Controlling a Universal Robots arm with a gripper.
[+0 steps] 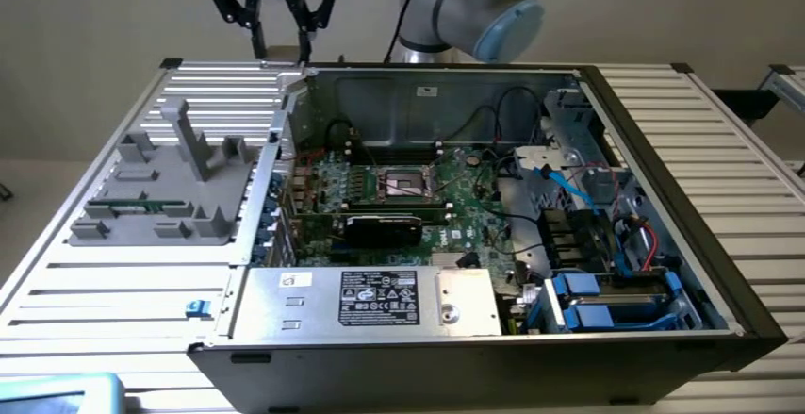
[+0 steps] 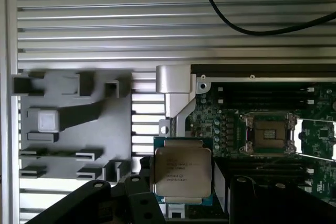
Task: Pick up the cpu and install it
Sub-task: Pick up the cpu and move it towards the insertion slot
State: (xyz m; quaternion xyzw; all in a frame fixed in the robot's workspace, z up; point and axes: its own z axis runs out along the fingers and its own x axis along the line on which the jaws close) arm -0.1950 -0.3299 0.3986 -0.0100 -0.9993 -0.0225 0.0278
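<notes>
The cpu (image 2: 181, 169), a flat square chip with a shiny silver top and a thin green rim, sits level between my black fingers (image 2: 100, 200) in the wrist view. My gripper (image 2: 181, 195) is shut on it. In the exterior view the gripper (image 1: 281, 46) hangs high above the far left corner of the open computer case (image 1: 654, 169), over the slatted table. The empty socket (image 1: 409, 183), a metal frame with a dark centre, lies on the green motherboard (image 1: 484, 202) inside the case; the wrist view shows the socket (image 2: 268, 132) off to one side of the chip.
A grey plastic fixture (image 1: 164, 188) with upright posts stands on the table at the exterior view's left. A silver power supply (image 1: 365, 301) with a white label fills the case's near side. Drive bays and blue cables (image 1: 591, 291) crowd its right. A black cable (image 2: 236, 22) crosses the table.
</notes>
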